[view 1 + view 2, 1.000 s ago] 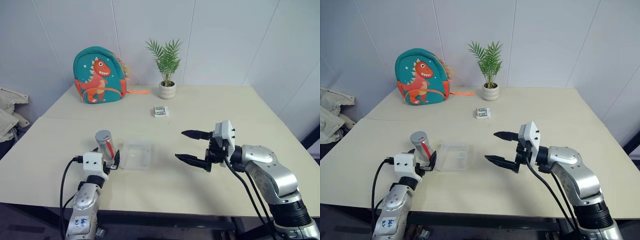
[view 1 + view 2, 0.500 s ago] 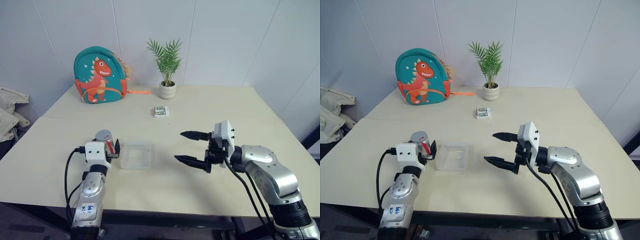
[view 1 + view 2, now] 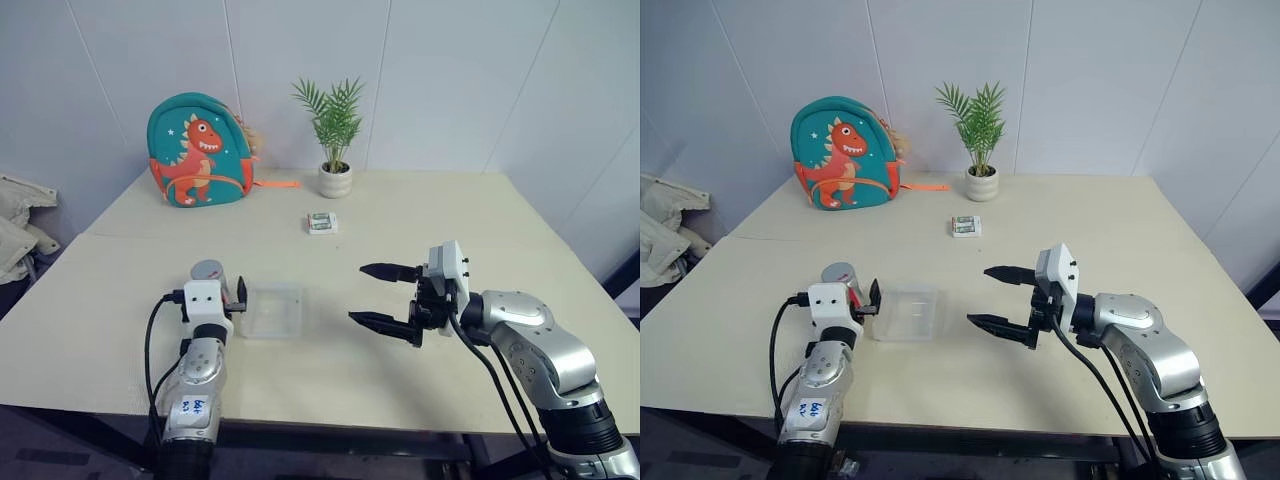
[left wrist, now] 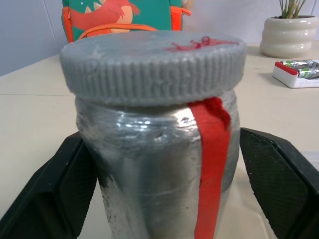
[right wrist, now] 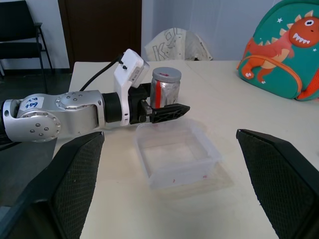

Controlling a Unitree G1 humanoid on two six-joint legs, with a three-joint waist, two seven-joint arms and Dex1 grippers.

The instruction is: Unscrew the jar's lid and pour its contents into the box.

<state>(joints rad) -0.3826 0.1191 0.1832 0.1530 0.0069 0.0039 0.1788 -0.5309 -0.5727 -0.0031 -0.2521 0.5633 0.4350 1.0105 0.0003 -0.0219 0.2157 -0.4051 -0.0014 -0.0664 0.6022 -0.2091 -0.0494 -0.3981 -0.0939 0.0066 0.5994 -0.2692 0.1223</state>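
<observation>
Beige tabletop (image 3: 420, 215) under everything. Clear box (image 3: 272, 309) just beside the left gripper (image 4: 164, 164), ready for pouring. Jar (image 4: 159, 164) upright between its fingers (image 4: 279, 179), gaps either side, lid (image 4: 152, 59) on. Right gripper (image 3: 384, 296) spread wide, empty, waiting to unscrew.

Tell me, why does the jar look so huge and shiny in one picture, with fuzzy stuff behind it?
In the left wrist view the jar sits right at the camera, so it looms large; light glints off its silvery wrap, while the backpack and plant pot behind look soft. In the head views it looks small.
</observation>
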